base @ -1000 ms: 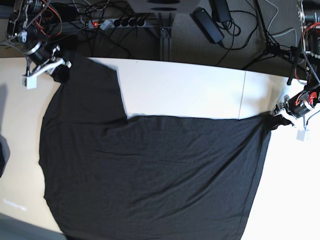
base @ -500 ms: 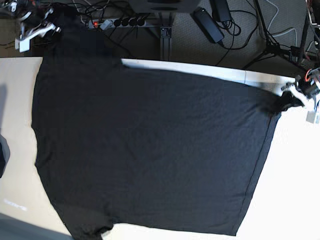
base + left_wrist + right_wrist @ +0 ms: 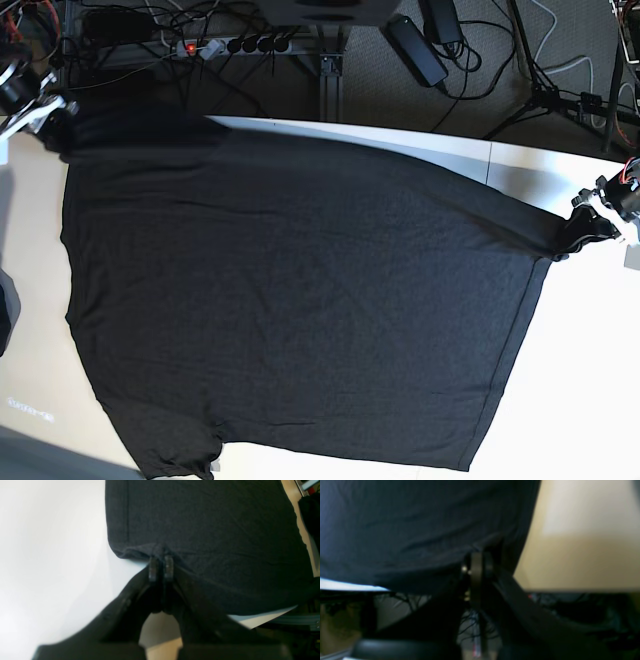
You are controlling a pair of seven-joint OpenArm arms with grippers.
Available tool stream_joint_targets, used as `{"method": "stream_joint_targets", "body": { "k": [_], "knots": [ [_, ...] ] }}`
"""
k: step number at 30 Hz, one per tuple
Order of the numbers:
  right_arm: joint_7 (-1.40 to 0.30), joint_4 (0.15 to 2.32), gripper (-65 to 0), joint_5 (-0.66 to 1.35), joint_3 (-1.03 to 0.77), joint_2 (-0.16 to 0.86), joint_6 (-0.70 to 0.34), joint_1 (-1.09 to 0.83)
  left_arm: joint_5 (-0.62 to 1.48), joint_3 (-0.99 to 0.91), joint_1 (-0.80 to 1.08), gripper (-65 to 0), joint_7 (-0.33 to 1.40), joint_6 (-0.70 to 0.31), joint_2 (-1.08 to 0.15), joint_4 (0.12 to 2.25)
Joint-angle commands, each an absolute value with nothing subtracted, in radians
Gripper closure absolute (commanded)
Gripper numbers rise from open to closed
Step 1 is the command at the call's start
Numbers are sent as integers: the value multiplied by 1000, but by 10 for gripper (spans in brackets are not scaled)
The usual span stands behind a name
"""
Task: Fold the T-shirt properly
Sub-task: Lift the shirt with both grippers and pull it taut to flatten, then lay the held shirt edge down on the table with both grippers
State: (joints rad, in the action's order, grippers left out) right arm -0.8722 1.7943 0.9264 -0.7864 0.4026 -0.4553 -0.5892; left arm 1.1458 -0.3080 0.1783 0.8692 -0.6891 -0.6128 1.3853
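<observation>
Since the earlier frame, both grippers had risen, and the T-shirt (image 3: 290,300) had been drawn wider across the table (image 3: 590,400), its far edge now stretched taut between them.

The garment lay spread plain side up, covering most of the table surface, with its near edge reaching the bottom of the base view.

The left gripper (image 3: 161,567) was pinching a corner of the fabric; its two fingertips (image 3: 153,568) sat pressed close together with a fold of cloth bunched just ahead of them.

The right gripper (image 3: 476,565) appeared clamped on the opposite corner, though the right wrist view was blurred and the pinch could not be fully confirmed. In the base view this gripper (image 3: 40,105) sat at the table's far left corner, touching the fabric.
</observation>
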Motion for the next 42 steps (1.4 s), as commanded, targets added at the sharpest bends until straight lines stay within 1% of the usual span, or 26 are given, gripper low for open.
{"method": "stream_joint_targets", "body": {
  "k": [1,8,13,19,24,32,42],
  "knots": [
    [-855,1810,0,942,-799,432,-521,-577,1169,-318,157,0,856,-698,-643,1401],
    [-865,1800,0,943,-799,510,-521,-476,1171,-318,84,0,858,-698,-654,1401],
    [-865,1747,0,942,-791,556,-521,-376,1151,-314,27,0,849,-698,-654,1399],
    [-865,1629,0,943,-717,599,-524,-260,1045,-218,-39,0,767,-698,-654,1383],
    [-865,1563,0,933,-639,601,-524,-171,942,-120,-105,0,668,-698,-651,1307],
    [-864,1448,0,887,-568,601,-524,-38,923,-67,-243,0,646,-698,-644,1082],
    [-862,1350,0,840,-455,600,-524,46,896,-38,-285,0,602,-698,-623,1065]
  ]
}}
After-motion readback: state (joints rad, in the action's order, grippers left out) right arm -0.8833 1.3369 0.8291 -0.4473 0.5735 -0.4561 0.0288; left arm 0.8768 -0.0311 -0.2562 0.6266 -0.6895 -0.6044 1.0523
